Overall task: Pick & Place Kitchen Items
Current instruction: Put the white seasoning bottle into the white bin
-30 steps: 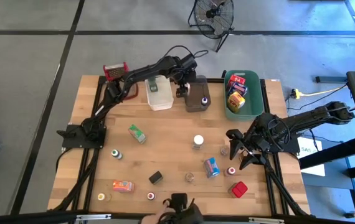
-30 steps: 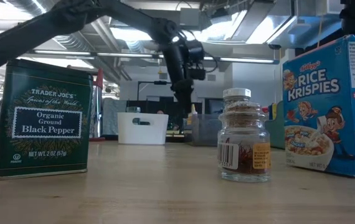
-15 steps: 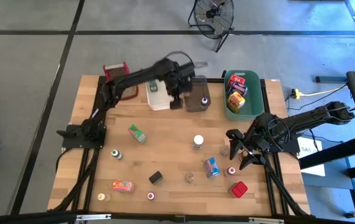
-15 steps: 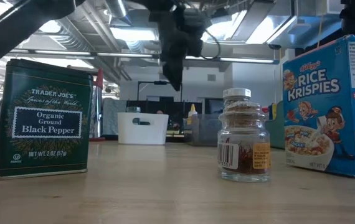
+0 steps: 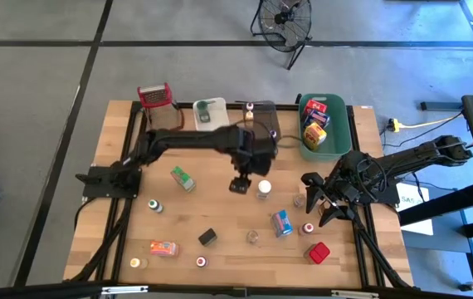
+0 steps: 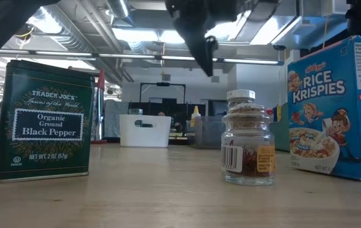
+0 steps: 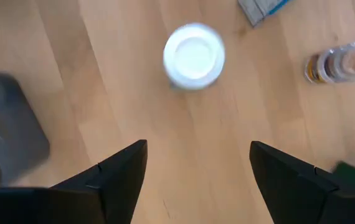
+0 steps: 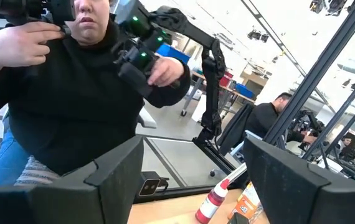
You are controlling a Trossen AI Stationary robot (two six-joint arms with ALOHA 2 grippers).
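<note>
**Left arm hovers by white-capped jar on crowded wooden table**

Nearest the table-level camera stand a dark green black pepper tin (image 6: 43, 120), a small glass spice jar with a white cap and red-brown contents (image 6: 248, 139) and a blue Rice Krispies cereal box (image 6: 339, 104), all upright on the light wooden table (image 5: 220, 212). From above, the near rows hold a red cube-shaped box (image 5: 319, 252), an orange packet (image 5: 163, 247) lying flat, a small black box (image 5: 207, 237), a clear glass jar (image 5: 253, 237) and several tiny capped bottles, spread apart from one another. In mid-table a green carton (image 5: 182, 178) lies on its side.

The left gripper (image 5: 238, 185) hangs above the table's middle, just beside the white-capped jar (image 5: 263, 189); its two dark fingers (image 7: 118, 177) stand spread and bare, with the round white cap ahead of them in the wrist view. The right gripper (image 5: 324, 203) waits near the table's right edge, its fingers (image 8: 112, 177) apart and grasping nothing.

Along the far edge sit a red-topped metal grater (image 5: 154, 95), a white tub (image 5: 210, 112), a grey tub (image 5: 261, 119) and a green tub (image 5: 337, 137) that already holds small colourful boxes (image 5: 314, 120). Beyond the table, a person in a black top (image 8: 71, 99) is visible from the right wrist.
</note>
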